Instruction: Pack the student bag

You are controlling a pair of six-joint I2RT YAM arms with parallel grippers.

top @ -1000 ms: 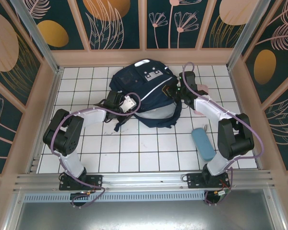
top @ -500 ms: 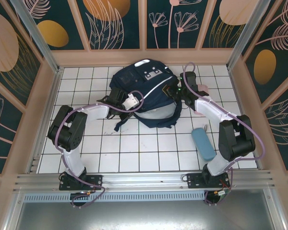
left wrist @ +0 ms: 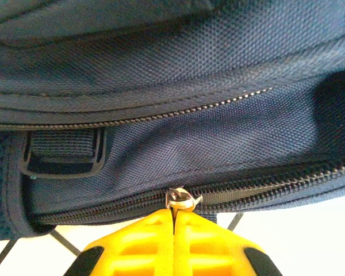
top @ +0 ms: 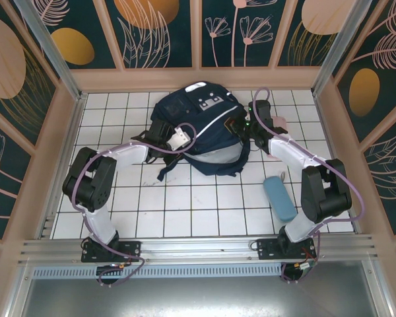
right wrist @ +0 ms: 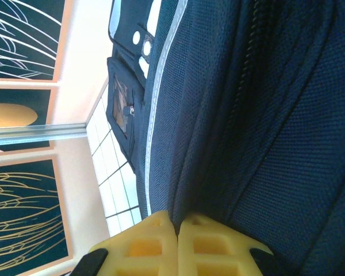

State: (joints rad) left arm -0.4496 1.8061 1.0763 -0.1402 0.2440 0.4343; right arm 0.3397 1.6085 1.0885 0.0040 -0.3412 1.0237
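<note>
The student bag (top: pixel 204 132), dark navy with white stripes and a grey patch, lies at the back middle of the tiled table. My left gripper (top: pixel 160 134) is at the bag's left side. In the left wrist view its yellow fingers (left wrist: pixel 144 238) are pressed together, shut on the metal zipper pull (left wrist: pixel 181 199) of the lower zipper (left wrist: pixel 276 187). My right gripper (top: pixel 241 125) is at the bag's right side. In the right wrist view it is shut (right wrist: pixel 177 221) on a fold of the bag's navy fabric (right wrist: pixel 264 144).
A teal pencil case (top: pixel 279 197) lies on the tiles near the right arm. Something pink (top: pixel 274 156) peeks out behind the right forearm. A black strap (top: pixel 166 170) trails from the bag's front left. Wooden walls (top: pixel 66 132) close in the sides and back.
My left gripper has closed, and now pinches the zipper pull; its arm shifted slightly toward the bag. The right gripper keeps its hold on the fabric.
</note>
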